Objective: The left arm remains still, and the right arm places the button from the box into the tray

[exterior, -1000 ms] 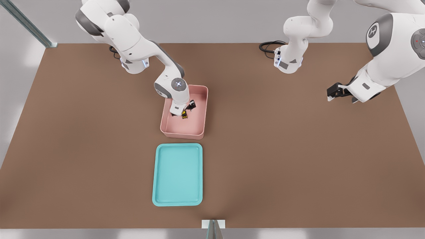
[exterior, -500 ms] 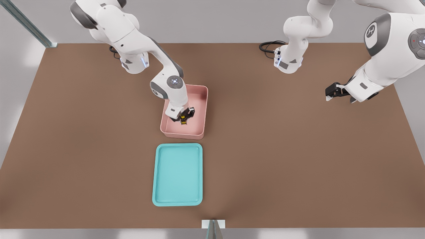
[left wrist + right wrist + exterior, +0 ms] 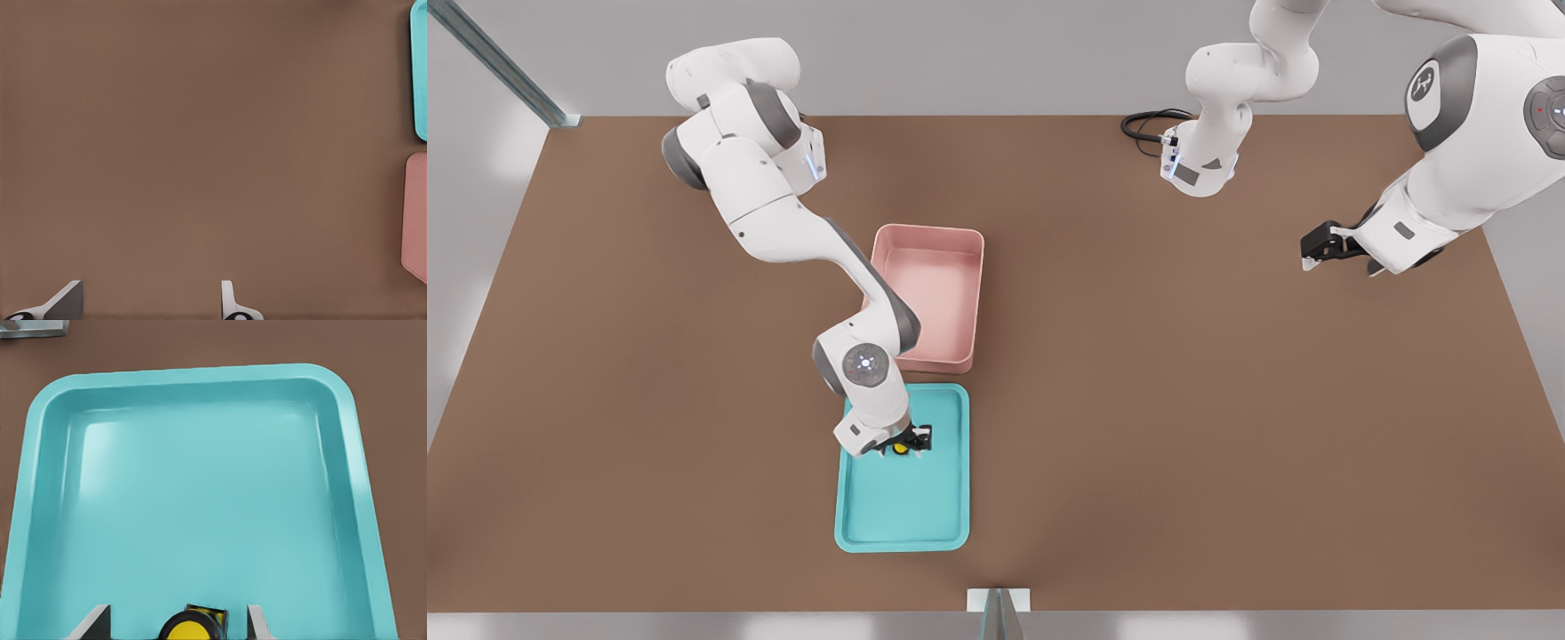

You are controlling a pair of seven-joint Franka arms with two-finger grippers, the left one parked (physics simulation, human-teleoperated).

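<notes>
The brown worktop [image 3: 1227, 400] spread widest, carrying everything else. My right arm [image 3: 783, 222] reached from its far corner at the front view's left down across it. The turquoise tray [image 3: 903, 516] lay near the front edge, and the pale pink box [image 3: 929, 293] sat just beyond it, close but apart; the front view showed the box's inside bare pink. The parked arm's wrist camera caught only slivers of the tray [image 3: 420, 73] and the box [image 3: 417, 213] at one edge. My pincer [image 3: 907, 442] hung over the tray's end nearer the box, and there the front view showed merely a yellow speck between black fingers. My own wrist camera filled in more: the tray [image 3: 200, 377] spread below, my two fingers [image 3: 257, 623] stood a little wider than the button [image 3: 190, 628], with a gap on either side, so the pincer was released. The button sat between them over the tray floor; whether it touched the floor I could not tell.
</notes>
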